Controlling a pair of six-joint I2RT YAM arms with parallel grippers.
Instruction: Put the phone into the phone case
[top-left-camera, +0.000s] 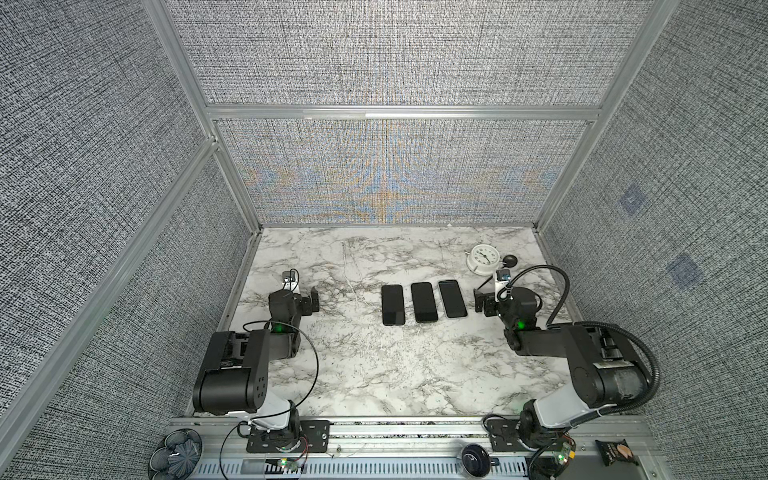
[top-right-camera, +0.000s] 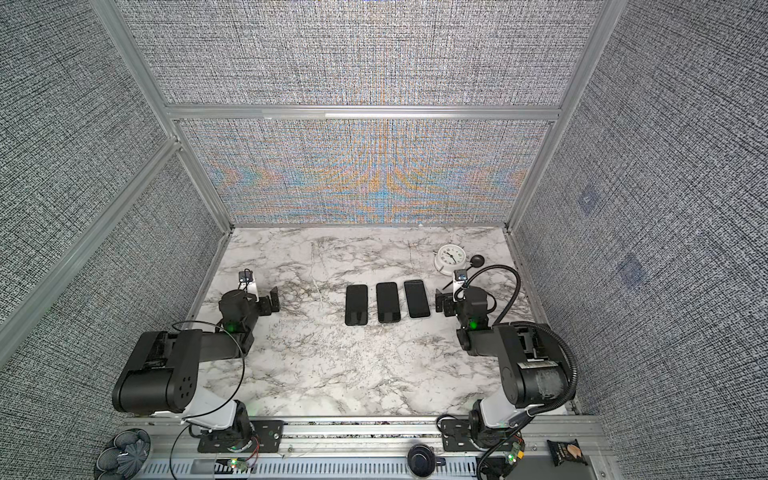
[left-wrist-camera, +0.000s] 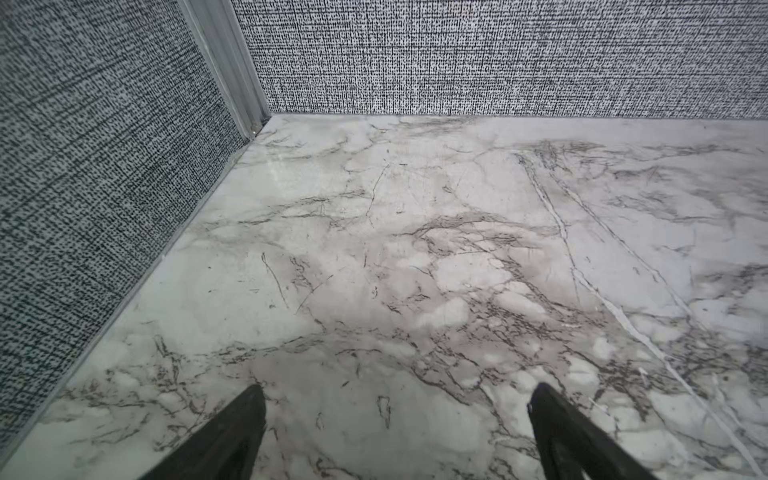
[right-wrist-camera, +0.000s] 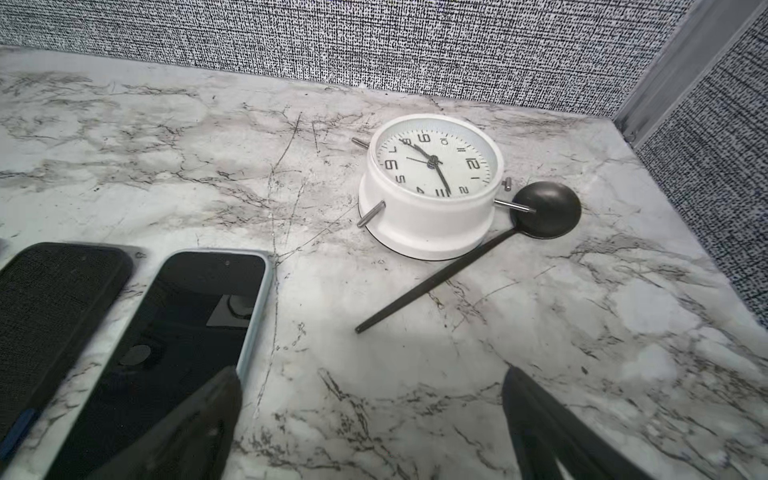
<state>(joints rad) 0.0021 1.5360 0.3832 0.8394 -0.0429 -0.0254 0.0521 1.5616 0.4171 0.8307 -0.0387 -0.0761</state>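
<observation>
**A:** Where's the phone?

**B:** Three flat, glossy black slabs with rounded corners lie side by side mid-table (top-left-camera: 374, 374) on marble-patterned laminate: left phone (top-left-camera: 393, 304), middle phone (top-left-camera: 423, 302) and right phone (right-wrist-camera: 178, 332). The long axes run toward the back wall (top-left-camera: 395, 166).

**A:** Which one is the case?

**B:** Can't tell. The right phone has a pale rim, and its near end is cut off.

**A:** Grippers?

**B:** The left gripper (left-wrist-camera: 395, 395) is spread and empty, well apart from the phones. The right gripper (right-wrist-camera: 370, 382) is spread and empty, just beside the right phone. Beyond it are a round white clock (right-wrist-camera: 432, 183) and a black spoon (right-wrist-camera: 436, 280).

Marble table (top-left-camera: 374, 374) bears three phones (top-left-camera: 423, 302), a clock (top-left-camera: 482, 258), a spoon (top-left-camera: 510, 261).
</observation>
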